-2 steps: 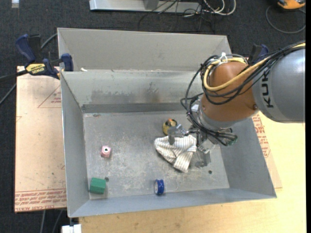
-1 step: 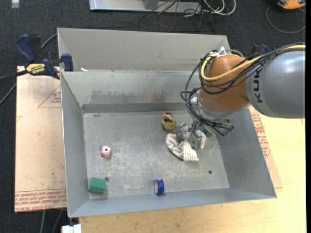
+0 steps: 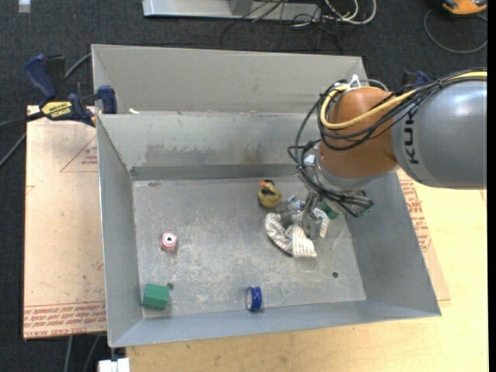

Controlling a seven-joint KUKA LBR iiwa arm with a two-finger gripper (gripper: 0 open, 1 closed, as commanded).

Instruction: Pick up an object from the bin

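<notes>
Bin [image 3: 232, 142]: grey metal, sloped walls, flat floor. At least six loose items were seen, one of them a green one beside the pincer, partly hidden by the cables.

1. Arm [image 3: 442, 134]: grey, reaching in from the right. An orange cover [image 3: 356, 130] sat at its wrist with black cables looped round it.
2. Pincer [image 3: 310, 222]: below the cover, low in the right half of the bin and right at the far-right edge of the wad. Whether it was spread or pressed together I could not tell, as the wrist and cables stood over it. Whether it touched the wad could not be made out either.
3. Wad [image 3: 285, 235]: crumpled, white and grey, like cloth or paper. It lay on the floor right of centre, close to the pincer.
4. Yellow lump [image 3: 269, 195]: small and rounded, with a darker top. It lay just beyond the wad on the far side, near the back wall, apart from the wad.
5. Pink spool [image 3: 169, 242]: small and round with a pale middle, on the left of the floor, well apart from the pincer.
6. Green block [image 3: 156, 296]: in the near-left corner, just nearer than the spool.
7. Blue ring [image 3: 253, 298]: on edge at the near wall, about mid-width, well apart from the wad.
</notes>
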